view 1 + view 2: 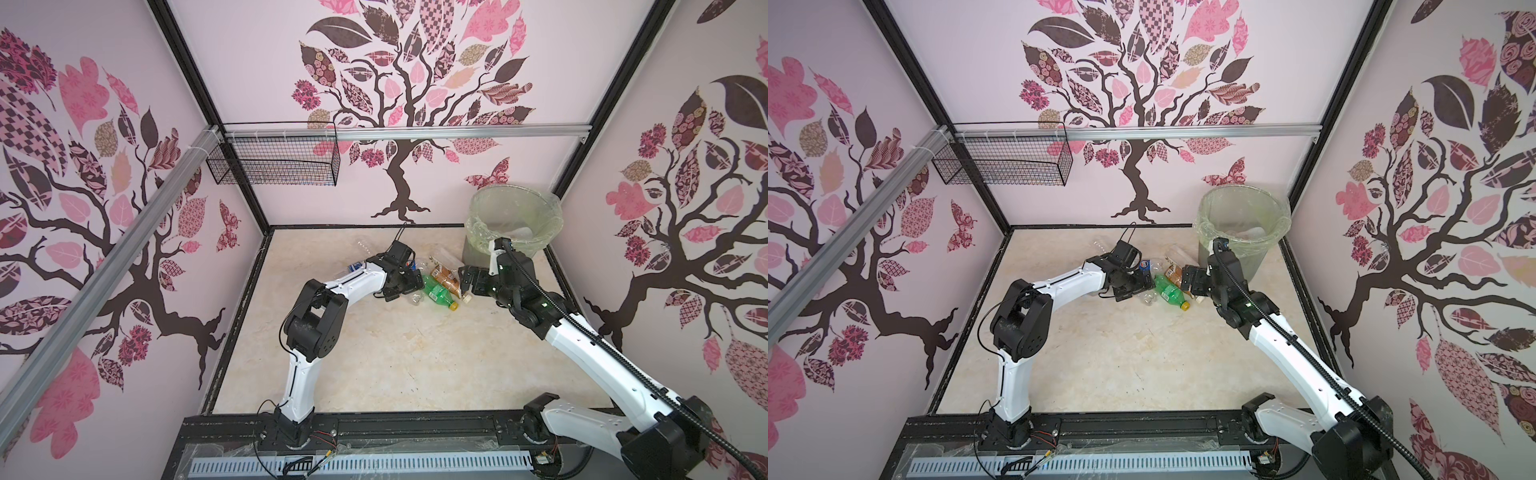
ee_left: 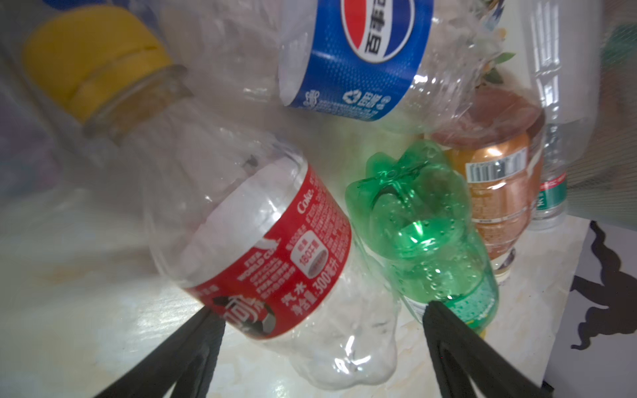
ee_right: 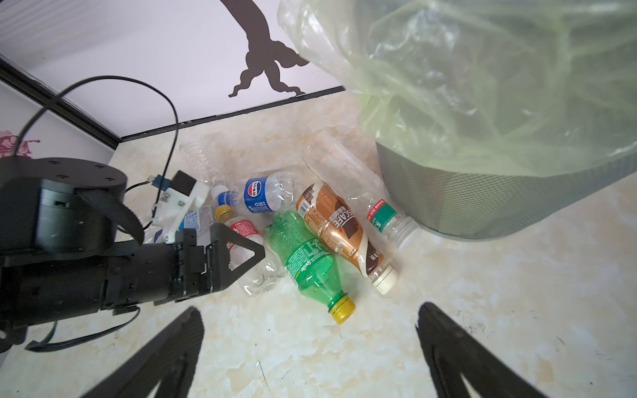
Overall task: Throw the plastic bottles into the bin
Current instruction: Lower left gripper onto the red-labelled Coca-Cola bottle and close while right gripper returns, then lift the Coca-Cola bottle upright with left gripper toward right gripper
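The plastic bottles (image 3: 310, 262) lie heaped near the desk's (image 3: 517, 293) far edge, beside the bin (image 3: 482, 203) in its far right corner. The left hand (image 2: 319, 307), spread wide, straddles the red-labelled bottle (image 2: 275, 248). The right hand (image 3: 310, 308) hangs released and empty.

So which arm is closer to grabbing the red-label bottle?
Left, probably. The left claw, open, has a finger on each side of the red-label bottle. The right claw, open too, hangs beyond the green bottle, farther off.
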Controlling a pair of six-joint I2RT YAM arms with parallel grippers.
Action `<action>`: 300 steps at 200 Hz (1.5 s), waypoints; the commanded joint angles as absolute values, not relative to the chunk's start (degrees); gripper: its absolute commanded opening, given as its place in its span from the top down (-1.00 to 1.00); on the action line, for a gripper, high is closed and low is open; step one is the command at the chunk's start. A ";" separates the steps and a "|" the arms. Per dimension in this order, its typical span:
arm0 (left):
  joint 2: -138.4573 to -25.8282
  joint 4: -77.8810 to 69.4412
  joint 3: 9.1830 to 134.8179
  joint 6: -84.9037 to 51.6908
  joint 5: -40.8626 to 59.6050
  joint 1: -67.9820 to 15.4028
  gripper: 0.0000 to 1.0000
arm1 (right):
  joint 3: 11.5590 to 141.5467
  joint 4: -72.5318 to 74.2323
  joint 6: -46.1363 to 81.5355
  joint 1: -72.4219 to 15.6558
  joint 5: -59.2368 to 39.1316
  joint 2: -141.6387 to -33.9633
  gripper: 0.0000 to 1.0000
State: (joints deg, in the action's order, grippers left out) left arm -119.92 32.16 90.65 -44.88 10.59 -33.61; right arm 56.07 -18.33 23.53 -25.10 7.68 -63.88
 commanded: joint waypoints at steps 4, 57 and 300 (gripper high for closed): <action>-121.65 33.96 93.83 -43.65 8.31 -34.11 -0.78 | 55.72 -17.85 24.34 -25.31 6.68 -63.01 -0.99; -120.52 35.33 91.23 -41.26 5.65 -34.38 -0.44 | 55.24 -17.29 24.61 -25.31 6.94 -62.67 -0.99; -84.64 7.80 56.95 -25.42 18.12 -42.55 0.01 | 62.00 -8.44 36.96 -23.47 -16.62 -75.24 -0.99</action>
